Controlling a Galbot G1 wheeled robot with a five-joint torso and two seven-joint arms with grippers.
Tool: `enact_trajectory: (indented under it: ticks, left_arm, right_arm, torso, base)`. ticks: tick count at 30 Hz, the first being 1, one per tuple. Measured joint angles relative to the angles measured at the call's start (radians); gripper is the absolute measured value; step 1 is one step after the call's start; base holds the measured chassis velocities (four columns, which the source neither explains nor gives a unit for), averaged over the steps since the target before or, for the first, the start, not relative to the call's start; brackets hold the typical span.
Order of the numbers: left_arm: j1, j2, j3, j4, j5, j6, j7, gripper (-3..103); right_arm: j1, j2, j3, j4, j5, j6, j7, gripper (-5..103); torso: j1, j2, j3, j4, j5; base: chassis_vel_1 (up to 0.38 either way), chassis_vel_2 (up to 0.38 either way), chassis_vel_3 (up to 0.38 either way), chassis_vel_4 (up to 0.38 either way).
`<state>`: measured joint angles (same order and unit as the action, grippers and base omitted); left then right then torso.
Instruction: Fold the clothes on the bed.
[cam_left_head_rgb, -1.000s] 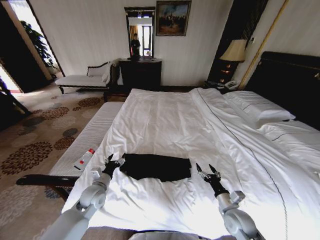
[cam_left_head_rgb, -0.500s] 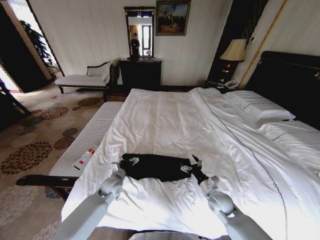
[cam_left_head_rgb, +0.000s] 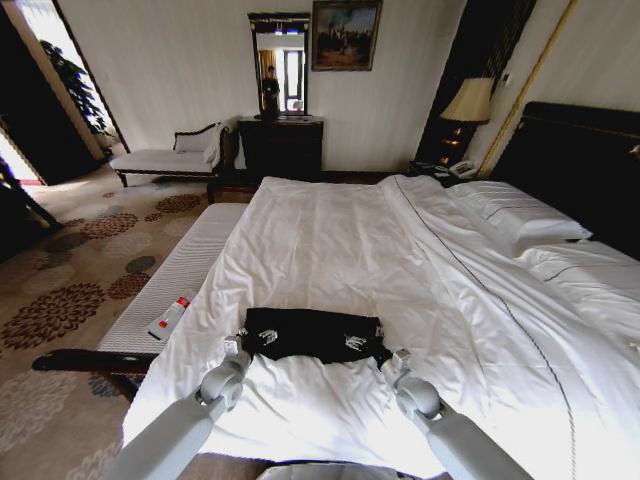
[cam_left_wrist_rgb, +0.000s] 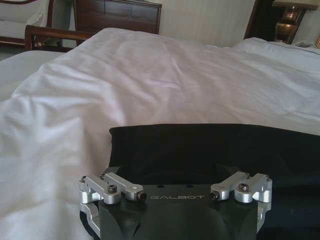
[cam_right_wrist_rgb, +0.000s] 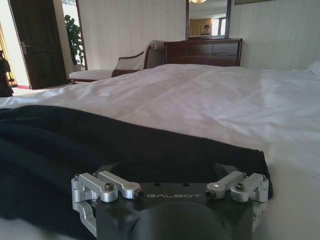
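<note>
where the head view looks down, the clothes (cam_left_head_rgb: 315, 334) lie as a flat black folded rectangle on the near part of the bed (cam_left_head_rgb: 340, 240); the left gripper (cam_left_head_rgb: 262, 338) and right gripper (cam_left_head_rgb: 352, 343) sit on its near corners. left wrist view: black fabric against the gripper body, white sheet beyond. right wrist view: the same. both grippers are spread, not pinching.

"GALBOT" stands in pale letters on the black body of my left gripper (cam_left_wrist_rgb: 176, 186), between its silver linkages. The same word is on my right gripper (cam_right_wrist_rgb: 167, 184). I read nothing else.
</note>
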<state>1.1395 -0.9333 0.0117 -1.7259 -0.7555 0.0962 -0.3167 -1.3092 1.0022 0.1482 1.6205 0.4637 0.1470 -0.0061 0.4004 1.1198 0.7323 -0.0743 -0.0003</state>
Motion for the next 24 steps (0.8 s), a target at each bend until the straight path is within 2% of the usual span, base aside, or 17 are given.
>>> enact_trajectory:
  ticks: [3,6,11,14,18,21,24]
  left_arm:
    - [0.029,0.005,-0.024,-0.015,-0.001,-0.003,0.008,100]
    - [0.091,0.008,-0.081,-0.028,0.009,-0.015,0.027,100]
    - [0.187,0.002,-0.147,-0.083,0.045,-0.039,0.039,100]
    - [0.227,-0.012,-0.167,-0.121,0.067,-0.049,0.047,100]
    - [0.278,-0.026,-0.191,-0.159,0.130,-0.079,0.056,100]
    - [0.352,-0.045,-0.263,-0.198,0.217,-0.125,0.057,100]
    - [0.393,-0.060,-0.314,-0.229,0.241,-0.143,0.059,100]
  right_arm:
    - [-0.048,0.006,0.023,-0.005,-0.036,0.017,-0.014,100]
    - [-0.108,0.021,0.065,-0.007,-0.096,0.048,-0.032,100]
    - [-0.186,0.032,0.145,0.019,-0.122,0.080,-0.049,100]
    - [-0.233,0.040,0.206,0.062,-0.114,0.087,-0.052,100]
    - [-0.305,0.058,0.286,0.131,-0.095,0.090,-0.052,100]
    - [-0.348,0.089,0.343,0.197,-0.054,0.088,-0.052,100]
    - [-0.374,0.107,0.372,0.231,-0.011,0.079,-0.049,100]
  torso:
    - [0.000,0.000,0.000,-0.0006,0.0001]
    - [0.000,0.000,0.000,0.0001,0.0003]
    - [0.000,0.000,0.000,0.0002,0.0003]
    - [0.000,0.000,0.000,0.0004,0.0002]
    - [0.000,0.000,0.000,-0.0008,-0.0001]
    - [0.000,0.000,0.000,0.0005,0.0002]
    - [0.000,0.000,0.000,0.0003,0.0003]
  base:
    - [0.000,0.000,0.000,0.000]
    - [0.000,0.000,0.000,0.000]
    - [0.000,0.000,0.000,0.000]
    - [0.000,0.000,0.000,0.000]
    - [0.000,0.000,0.000,0.000]
    - [0.000,0.000,0.000,0.000]
    - [0.000,0.000,0.000,0.000]
